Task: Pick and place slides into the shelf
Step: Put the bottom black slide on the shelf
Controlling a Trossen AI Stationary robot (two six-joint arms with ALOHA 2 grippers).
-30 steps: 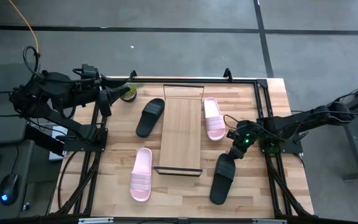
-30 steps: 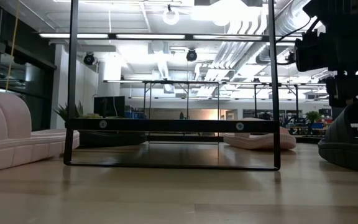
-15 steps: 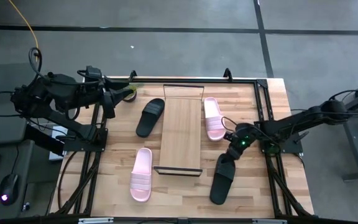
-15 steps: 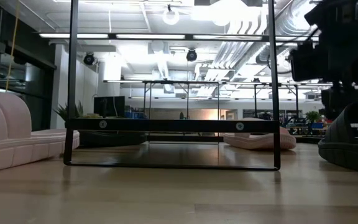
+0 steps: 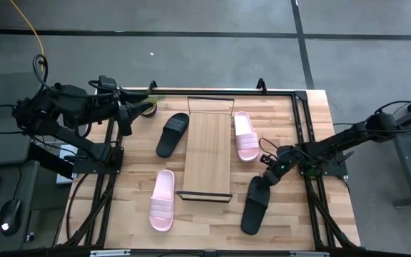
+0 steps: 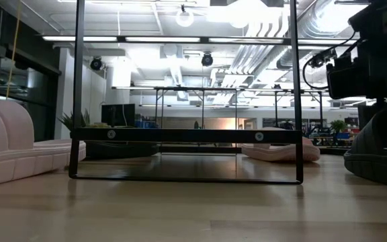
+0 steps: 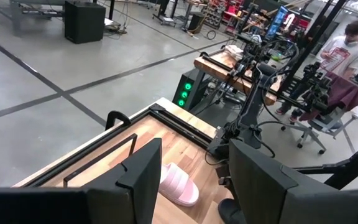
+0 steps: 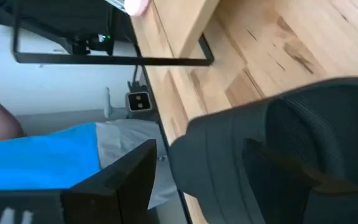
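Observation:
The shelf (image 5: 207, 153), a light-wood board on a black wire frame, stands mid-table. One black slide (image 5: 172, 133) lies to its left and a pink slide (image 5: 245, 135) to its right. Another pink slide (image 5: 163, 200) lies near-left. The second black slide (image 5: 255, 203) lies near-right on its sole. My right gripper (image 5: 268, 176) is open and low at this slide's far end. In the right wrist view one finger (image 8: 114, 177) stands beside the slide (image 8: 278, 143), and the other finger shows in front of it. My left gripper (image 7: 194, 186) waits open over the table's far-left corner. My right gripper comes slanting down from the table's right side at the far end of the near-right black slide (image 8: 229, 143). One finger stands clear beside it; the other shows in front of the slide. Whether the gripper touches the slide, I cannot tell. The slide rests flat on the table.
A small potted plant (image 5: 147, 107) sits at the far-left corner beside my left gripper. Black frame rails (image 5: 302, 128) run along the table's left and right sides. Bare wood lies between the shelf and the near edge. People show in the room beyond (image 7: 347, 43).
My right gripper has come down and slightly toward the near edge, onto the far end of the near-right black slide. My left arm has shifted a little toward the table. The slides and the shelf have stayed in place.

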